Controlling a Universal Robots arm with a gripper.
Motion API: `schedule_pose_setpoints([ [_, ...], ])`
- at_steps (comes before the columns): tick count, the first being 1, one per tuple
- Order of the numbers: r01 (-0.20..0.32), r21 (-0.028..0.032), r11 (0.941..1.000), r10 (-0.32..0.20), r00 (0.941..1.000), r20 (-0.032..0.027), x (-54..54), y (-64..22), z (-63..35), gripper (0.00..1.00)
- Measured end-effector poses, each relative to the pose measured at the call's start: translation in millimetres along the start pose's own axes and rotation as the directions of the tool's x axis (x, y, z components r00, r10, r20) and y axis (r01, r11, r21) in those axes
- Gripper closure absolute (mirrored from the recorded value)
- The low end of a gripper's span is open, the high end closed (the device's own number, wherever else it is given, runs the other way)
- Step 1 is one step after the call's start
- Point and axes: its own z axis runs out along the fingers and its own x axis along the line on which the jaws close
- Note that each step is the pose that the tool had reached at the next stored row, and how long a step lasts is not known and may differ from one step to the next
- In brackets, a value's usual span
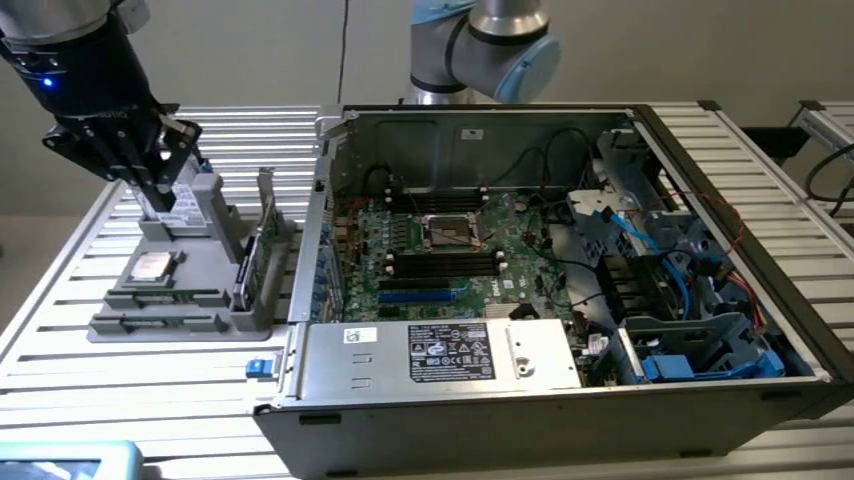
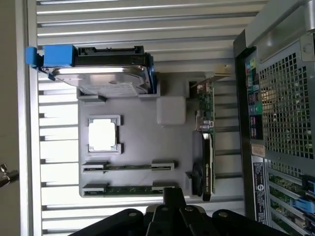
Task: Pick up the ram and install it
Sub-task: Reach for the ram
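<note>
— Where is the ram (image 2: 129, 190) found?
— It is seated in the holder's (image 2: 138, 142) edge slot.
— And the jaws?
— They are held shut above the holder, with nothing gripped.

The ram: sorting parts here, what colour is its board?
The ram is green, clearest in the wrist view.

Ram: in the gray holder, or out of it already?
In. The ram sits in a slot of the gray holder, near the shut gripper; nothing grips it.
</note>
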Motion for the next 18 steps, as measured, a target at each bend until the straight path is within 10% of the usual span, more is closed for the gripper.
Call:
schedule_pose_setpoints([
  [18,0.0,0.0247,0.9997,0.0,1.0,0.0017,28.8,-7.5,5.5,0.89],
])
